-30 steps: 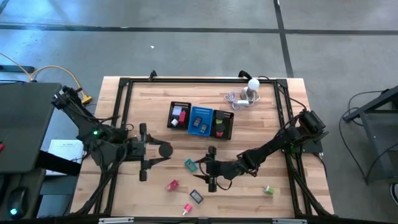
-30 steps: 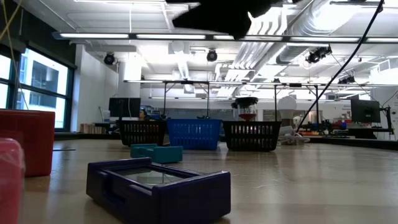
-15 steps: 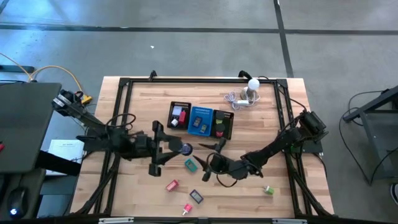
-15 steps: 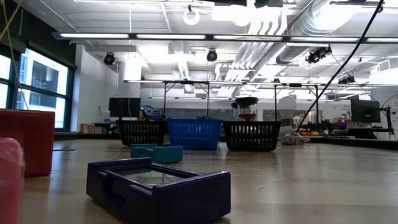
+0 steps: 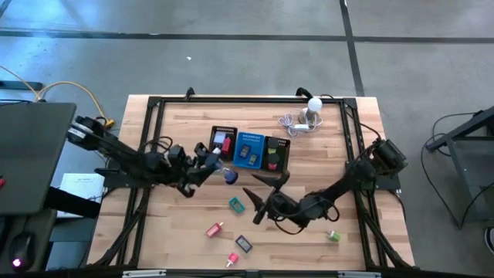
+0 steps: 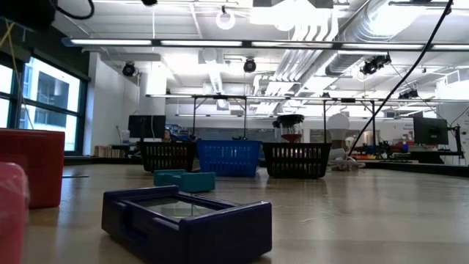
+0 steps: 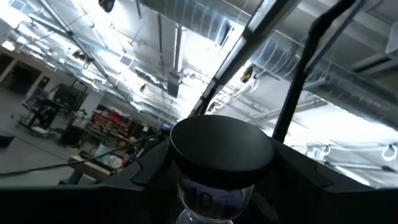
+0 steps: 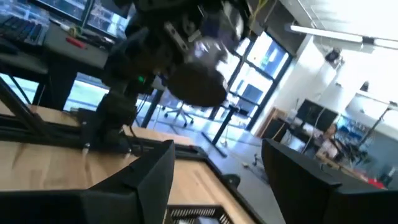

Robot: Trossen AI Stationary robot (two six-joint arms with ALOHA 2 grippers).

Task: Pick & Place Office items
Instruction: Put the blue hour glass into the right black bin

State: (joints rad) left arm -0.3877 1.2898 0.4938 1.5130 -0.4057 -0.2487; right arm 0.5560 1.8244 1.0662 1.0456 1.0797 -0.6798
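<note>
We look down on a pale wooden tabletop (image 5: pixel 193 127) framed in black rails, standing on a grey concrete floor (image 5: pixel 231 46); in the low view the room behind is a bright workshop with white ducts overhead.

Counted on the tabletop: one three-part mesh tray (image 5: pixel 249 149) with a blue middle, holding a few pieces; one white ball-topped gadget (image 5: pixel 312 108) with its cable near the far right corner; and five loose items in front of the tray, namely a teal block (image 5: pixel 236 205), a pink piece (image 5: pixel 214 228), a dark blue box (image 5: pixel 243 243), a second pink piece (image 5: pixel 232 259) at the near edge and a green piece (image 5: pixel 333 235) to the right.

The left tool (image 5: pixel 210 164) is raised just left of the tray and grasps a spool (image 5: pixel 230 175) with a dark cap; the left wrist view shows that cap (image 7: pixel 221 143) between the dark fingers. The right tool (image 5: pixel 262 194) hangs over the middle with its two fingers spread and nothing between them.

Compared with a second ago, the left tool has moved from the tabletop's left half toward the tray, carrying the spool, and the right tool has turned and lifted away from the teal block. The loose pieces lie where they did.
</note>
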